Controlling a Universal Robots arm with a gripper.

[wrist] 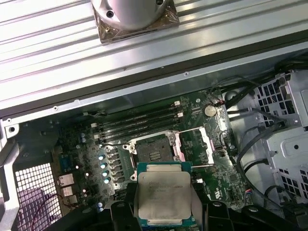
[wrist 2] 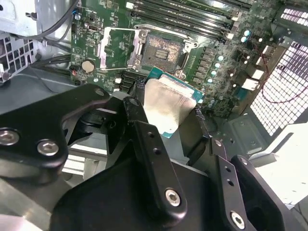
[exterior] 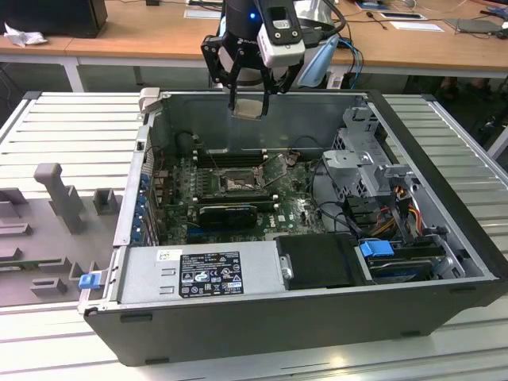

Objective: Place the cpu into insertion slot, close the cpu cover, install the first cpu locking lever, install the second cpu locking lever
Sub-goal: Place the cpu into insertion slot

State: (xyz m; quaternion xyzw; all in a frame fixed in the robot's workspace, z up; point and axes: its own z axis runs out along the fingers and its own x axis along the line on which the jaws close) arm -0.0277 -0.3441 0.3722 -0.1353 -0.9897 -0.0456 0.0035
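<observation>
Black fingers point(wrist 2: 144, 132) are clamped on the cpu point(wrist 2: 166, 103), one on each of two opposite edges. The chip sits between the fingertips, held flat across them.

Cpu: square, so no long axis. The metal face points back up along the fingers toward both wrist cameras, and the underside faces the board below. The face is pale silver-grey, dull and blotchy, and a green substrate rim shows around it in the first wrist view point(wrist: 163, 195).

In the exterior view the cpu point(exterior: 248, 107) hangs under the fingertips, in front of the inner face of the rear wall of the open computer case point(exterior: 444, 198).

The insertion slot point(wrist: 153, 151) lies below and just beyond the fingertips, well apart from the chip, with its pin field exposed. The cpu cover point(wrist: 192, 144) is swung open beside the slot. The green motherboard point(wrist: 82, 139) surrounds both.
</observation>
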